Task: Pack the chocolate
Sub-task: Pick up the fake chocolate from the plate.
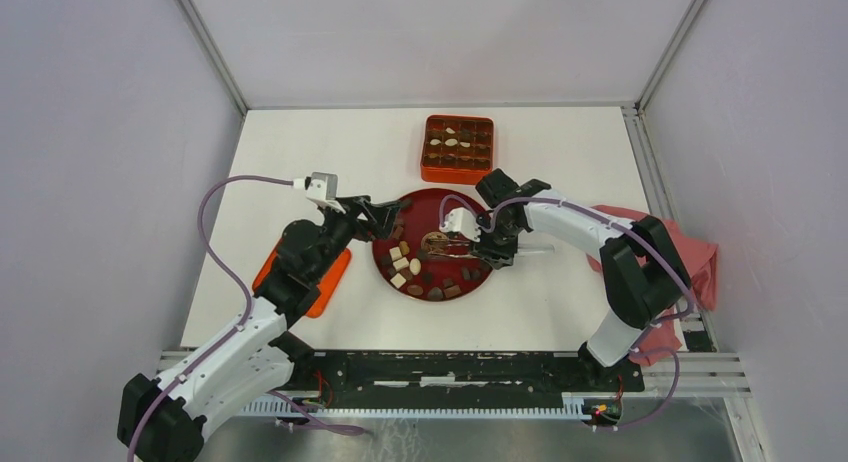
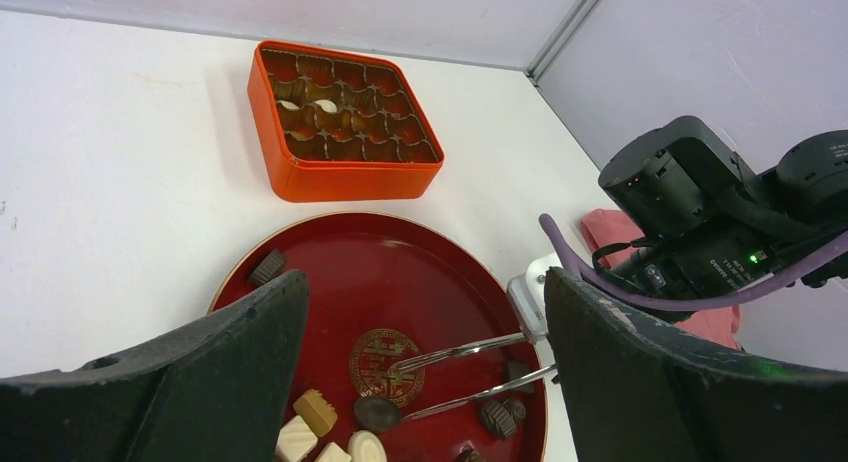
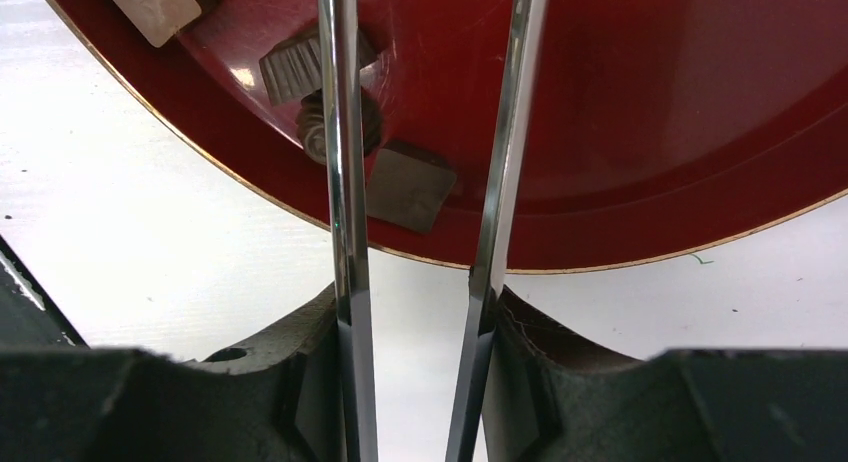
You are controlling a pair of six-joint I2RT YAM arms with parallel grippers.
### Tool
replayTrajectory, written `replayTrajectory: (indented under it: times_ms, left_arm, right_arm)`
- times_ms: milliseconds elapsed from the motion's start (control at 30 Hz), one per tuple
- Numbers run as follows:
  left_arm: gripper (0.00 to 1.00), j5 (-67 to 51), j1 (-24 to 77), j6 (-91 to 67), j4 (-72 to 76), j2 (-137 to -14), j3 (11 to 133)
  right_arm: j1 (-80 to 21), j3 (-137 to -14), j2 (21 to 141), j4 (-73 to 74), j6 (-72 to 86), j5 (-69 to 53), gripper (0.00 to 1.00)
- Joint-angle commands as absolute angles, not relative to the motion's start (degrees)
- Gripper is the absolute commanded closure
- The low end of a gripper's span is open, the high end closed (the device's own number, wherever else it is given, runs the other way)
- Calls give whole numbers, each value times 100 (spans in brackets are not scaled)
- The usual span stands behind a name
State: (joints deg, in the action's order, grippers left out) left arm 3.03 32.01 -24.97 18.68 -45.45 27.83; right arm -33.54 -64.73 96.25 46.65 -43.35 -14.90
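Note:
Chocolate pieces, dark, tan and cream, lie on a round red plate. The orange gridded box behind it holds a few pieces. My right gripper holds metal tweezers, whose open tips reach over the plate's emblem. The lower tip is beside a dark round piece. In the right wrist view, the right gripper holds the tweezers above a square brown piece. My left gripper is open and empty over the plate's left part.
A flat orange lid lies left of the plate under the left arm. A pink cloth sits at the table's right edge. Walls and frame posts bound the table at the back and sides.

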Motion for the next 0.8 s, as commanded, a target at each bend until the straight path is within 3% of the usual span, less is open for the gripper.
replayTrajectory:
  times_ms: [0,767]
  left_arm:
    - [7,466,3220,-2391,2170,-4405,2716]
    - [7,488,3223,-2416,2146,-4236,2636]
  right_arm:
    - [-3451,-6797,9681,4855,-4159,-1450,53]
    - [-3606,-7289,10173,4909,-3568,-1410,55]
